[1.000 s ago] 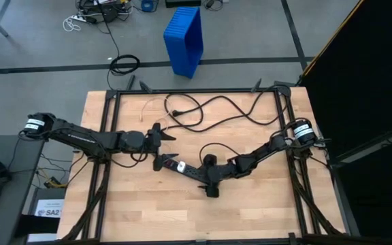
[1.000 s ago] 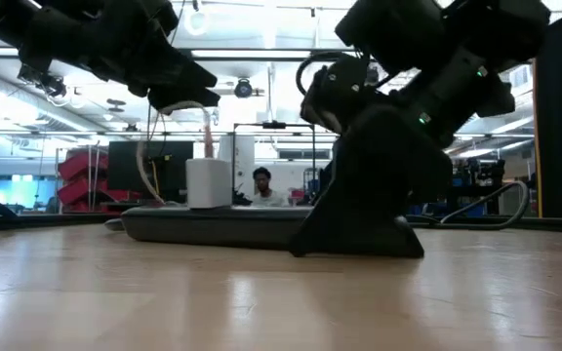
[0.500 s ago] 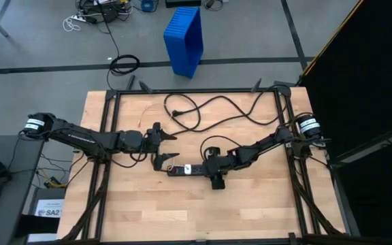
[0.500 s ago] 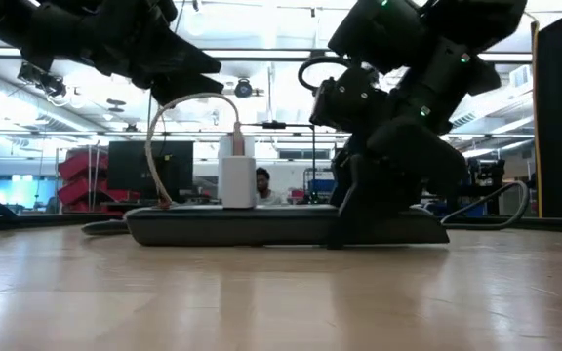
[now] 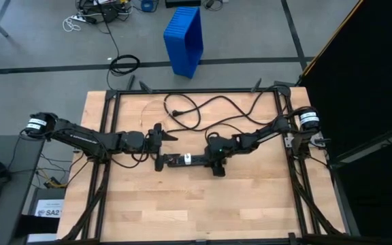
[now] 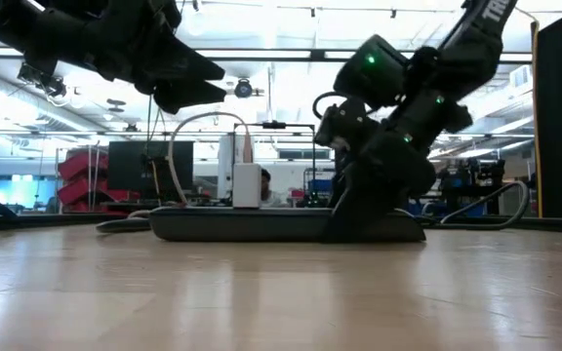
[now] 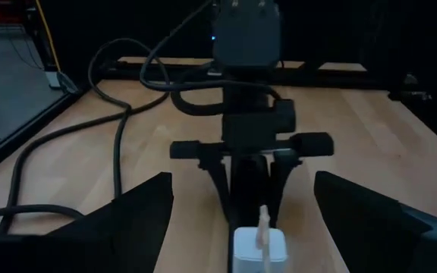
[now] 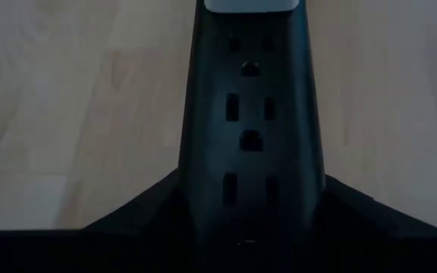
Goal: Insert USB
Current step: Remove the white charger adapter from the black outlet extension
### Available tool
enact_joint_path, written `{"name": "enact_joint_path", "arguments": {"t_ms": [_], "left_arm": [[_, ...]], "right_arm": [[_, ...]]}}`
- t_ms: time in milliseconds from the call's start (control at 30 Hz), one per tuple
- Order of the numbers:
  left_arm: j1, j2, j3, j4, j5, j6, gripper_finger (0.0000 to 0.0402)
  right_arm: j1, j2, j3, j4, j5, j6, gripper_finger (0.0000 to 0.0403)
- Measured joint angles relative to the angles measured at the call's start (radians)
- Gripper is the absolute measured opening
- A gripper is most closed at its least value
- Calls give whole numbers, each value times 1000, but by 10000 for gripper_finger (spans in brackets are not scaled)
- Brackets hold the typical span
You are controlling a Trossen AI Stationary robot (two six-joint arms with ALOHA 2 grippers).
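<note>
A black power strip (image 5: 182, 160) lies flat on the wooden table, parallel to its near edge. A small white charger block (image 6: 246, 185) stands plugged into it near its left end. The thin pale USB cable (image 6: 201, 122) arcs up from behind the strip and comes down with its plug (image 7: 264, 224) on the block's top. My left gripper (image 5: 167, 136) hovers open above the strip's left end; in its wrist view the fingers stand on either side of the block (image 7: 256, 250), clear of it. My right gripper (image 5: 215, 162) is shut on the strip's right end. My right gripper pinches the power strip's right end (image 8: 249, 197) between its two fingers (image 8: 139, 216), one on each long side. It comes from the table's right, slanting down, with the fingers lying along the strip. The strip rests flat on the table.
The thick black cord (image 5: 209, 109) of the strip loops over the far half of the table. A black frame (image 5: 107, 136) runs along the table's edges. A blue bin (image 5: 184, 39) stands on the floor beyond the far edge. Bare wood lies toward the near edge.
My right gripper has swung toward the far edge and right, closing on the strip's end. The strip has turned on the table from slanting to parallel with the near edge: its right end moved, its left end stayed nearly in place.
</note>
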Motion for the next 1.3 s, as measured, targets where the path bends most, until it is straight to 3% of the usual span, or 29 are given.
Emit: {"name": "enact_joint_path", "arguments": {"t_ms": [433, 633, 867, 1100, 1300], "left_arm": [[0, 77, 0, 82, 0, -5, 302], [-5, 144, 0, 157, 27, -6, 302], [-113, 142, 1, 287, 90, 60, 302], [-186, 183, 2, 191, -74, 13, 302], [-158, 351, 1, 215, -133, -56, 292]], "right_arm": [[-69, -47, -194, 299, 0, 19, 217], [-71, -47, -200, 320, -4, 13, 204], [-71, -45, -200, 331, 4, 14, 229], [-71, -44, -201, 345, 4, 13, 208], [-70, -44, -201, 348, 4, 9, 217]]}}
